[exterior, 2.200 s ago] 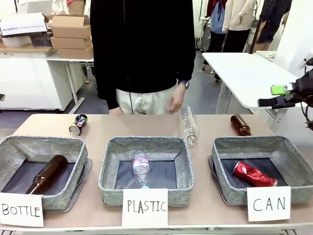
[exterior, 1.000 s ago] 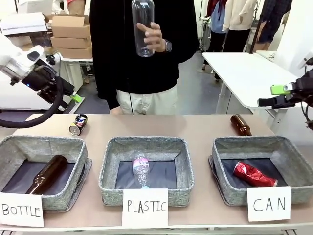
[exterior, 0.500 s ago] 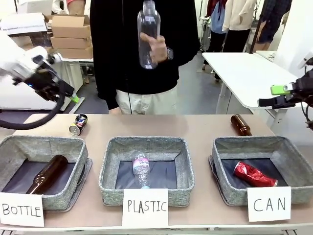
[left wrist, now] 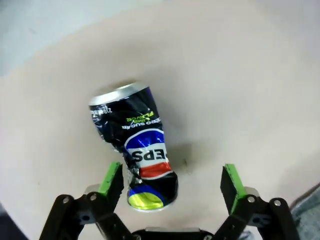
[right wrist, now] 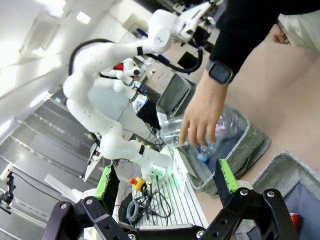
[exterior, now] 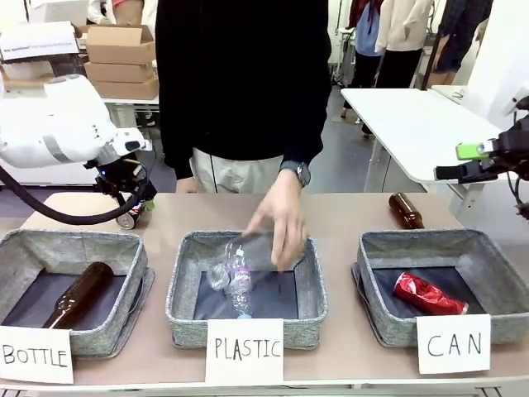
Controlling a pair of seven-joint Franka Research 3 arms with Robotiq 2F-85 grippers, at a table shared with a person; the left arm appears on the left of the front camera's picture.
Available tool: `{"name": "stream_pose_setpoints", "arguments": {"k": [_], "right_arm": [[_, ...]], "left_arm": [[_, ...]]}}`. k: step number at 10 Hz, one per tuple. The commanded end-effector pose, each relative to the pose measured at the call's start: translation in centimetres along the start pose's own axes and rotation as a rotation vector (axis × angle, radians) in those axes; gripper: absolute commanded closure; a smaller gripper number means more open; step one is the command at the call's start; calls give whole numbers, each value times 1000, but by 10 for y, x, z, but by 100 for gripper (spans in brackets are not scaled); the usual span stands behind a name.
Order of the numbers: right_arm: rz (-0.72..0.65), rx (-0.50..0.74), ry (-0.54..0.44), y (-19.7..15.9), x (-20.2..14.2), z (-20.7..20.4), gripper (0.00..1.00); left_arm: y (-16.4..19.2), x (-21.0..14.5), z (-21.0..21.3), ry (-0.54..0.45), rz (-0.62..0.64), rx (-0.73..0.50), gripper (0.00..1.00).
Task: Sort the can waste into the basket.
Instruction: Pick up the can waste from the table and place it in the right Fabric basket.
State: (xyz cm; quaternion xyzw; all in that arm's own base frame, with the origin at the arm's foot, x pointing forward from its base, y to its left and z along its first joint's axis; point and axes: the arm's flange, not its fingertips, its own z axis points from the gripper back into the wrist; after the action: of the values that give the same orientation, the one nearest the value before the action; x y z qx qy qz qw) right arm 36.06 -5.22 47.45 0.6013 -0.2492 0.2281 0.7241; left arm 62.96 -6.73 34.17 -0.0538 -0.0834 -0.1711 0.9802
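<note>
A dark blue-black can with colourful print lies on its side on the table's far left, behind the BOTTLE bin. My left gripper hangs just over it. In the left wrist view the can lies between the open fingers of that gripper, close to the left pad, which does not grip it. A dented red can lies inside the grey basket carded "CAN". My right gripper hovers open off the table's right end, and in its own view the gripper holds nothing.
A person's hand lowers a clear plastic bottle into the middle PLASTIC bin. A brown bottle lies in the BOTTLE bin, and another brown bottle lies behind the CAN basket.
My left arm has swung down and right until its gripper is over the dark can. The person has brought the clear bottle from chest height down into the PLASTIC bin. The right arm stayed put.
</note>
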Motion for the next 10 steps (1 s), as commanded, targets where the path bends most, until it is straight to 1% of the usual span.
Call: {"name": "stream_pose_setpoints", "arguments": {"k": [1, 3, 5, 6, 7, 8, 9, 10], "right_arm": [[-23, -4, 9, 5, 3, 1, 0], [-23, -4, 9, 5, 3, 1, 0], [-23, -4, 9, 5, 3, 1, 0], [-23, -4, 9, 5, 3, 1, 0], [-23, -4, 9, 5, 3, 1, 0], [-23, -4, 9, 5, 3, 1, 0], [-23, -4, 9, 5, 3, 1, 0], [-23, -4, 9, 5, 3, 1, 0]], "left_arm": [[1, 20, -1, 108, 13, -39, 0], [1, 20, -17, 142, 18, -65, 0], [5, 20, -24, 139, 63, -31, 0], [6, 20, -23, 130, 77, -22, 60], [8, 19, -23, 122, 83, -27, 60], [8, 17, -26, 124, 88, -6, 100], [9, 15, -29, 132, 96, -3, 65], [10, 13, -30, 129, 96, -7, 100]]}}
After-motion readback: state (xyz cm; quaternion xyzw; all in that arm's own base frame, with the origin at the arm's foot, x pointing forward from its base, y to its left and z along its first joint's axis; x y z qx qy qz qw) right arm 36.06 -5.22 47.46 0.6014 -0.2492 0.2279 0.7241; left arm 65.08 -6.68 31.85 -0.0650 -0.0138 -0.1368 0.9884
